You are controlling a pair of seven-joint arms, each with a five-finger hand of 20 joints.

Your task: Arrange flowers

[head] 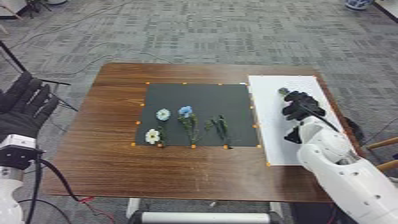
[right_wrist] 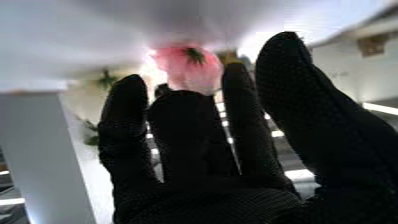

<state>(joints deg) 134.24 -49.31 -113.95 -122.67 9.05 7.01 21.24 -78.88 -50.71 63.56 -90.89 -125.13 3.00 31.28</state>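
Note:
On the white board, my right hand is low at the far part, beside a small pale greenish item. In the right wrist view, a pink flower with a green centre is just beyond the tips of the right hand, whose fingers are straight; whether they touch is unclear. The dark mat holds a white flower, a pale flower, a blue flower and green stems. My left hand is off the table's left side, fingers straight.
The brown table surrounds the mat and board. Small orange markers line their edges. Dark cables lie near my left arm. A wooden chair part stands beyond the right edge, and a blue-and-white pot is on the floor at the far right.

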